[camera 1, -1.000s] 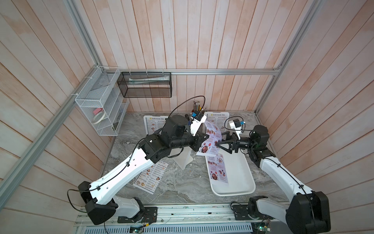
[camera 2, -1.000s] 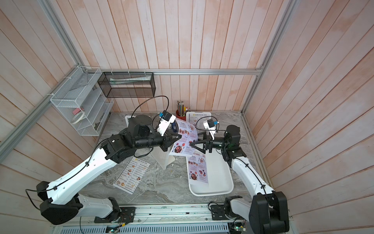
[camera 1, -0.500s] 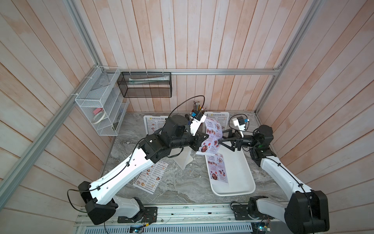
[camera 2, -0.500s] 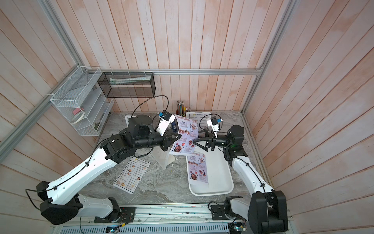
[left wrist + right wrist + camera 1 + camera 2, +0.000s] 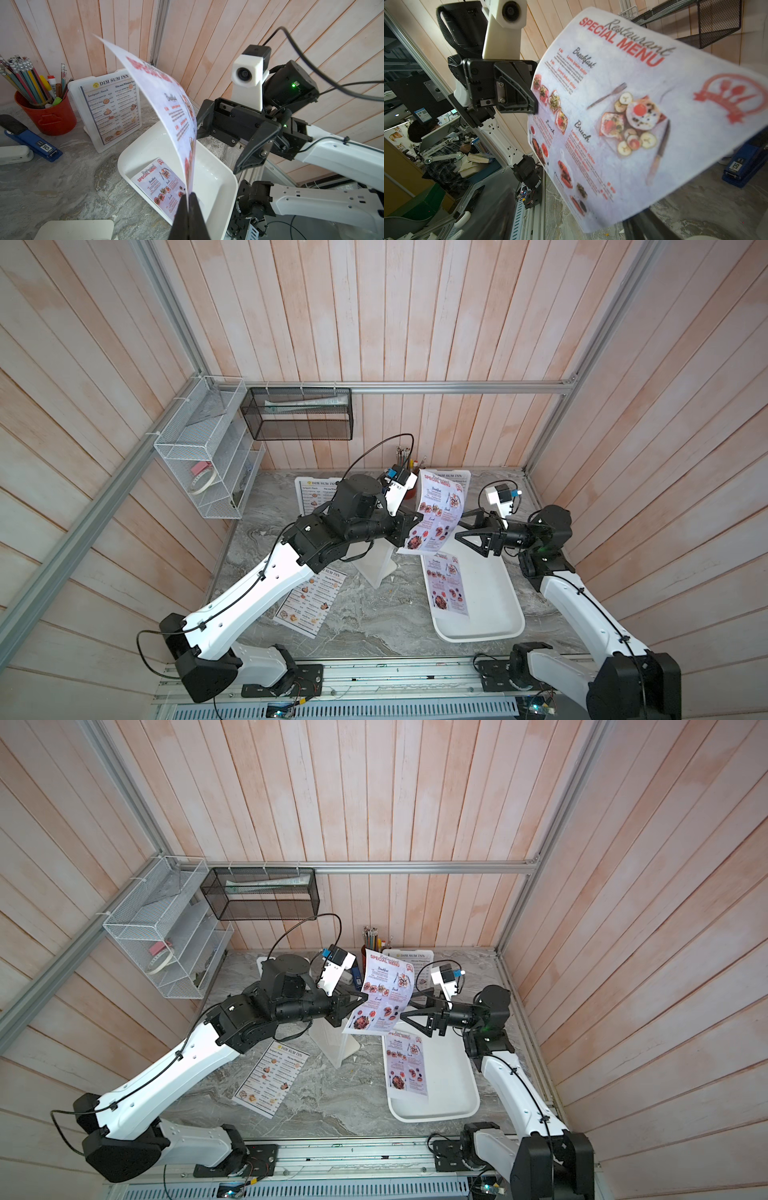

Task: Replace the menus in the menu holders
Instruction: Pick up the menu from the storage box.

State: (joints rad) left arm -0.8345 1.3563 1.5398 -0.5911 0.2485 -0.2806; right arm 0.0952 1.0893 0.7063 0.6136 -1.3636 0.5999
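Grey marble tabletop [image 5: 374,622]; pink plank walls [image 5: 415,323], aluminium frame [image 5: 415,386]. Left gripper [image 5: 411,526] clamped on SPECIAL MENU sheet [image 5: 438,510], held above tray [image 5: 494,597]; sheet extended toward gripper's 3 o'clock in both top views. Right gripper [image 5: 459,527] sat at sheet's 3 o'clock edge, jaws spread; contact indeterminate.

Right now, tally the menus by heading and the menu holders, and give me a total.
DIM SUM INN menus: 3
SPECIAL MENU sheets: 2 in view
Menu holders: 3
Total: 8
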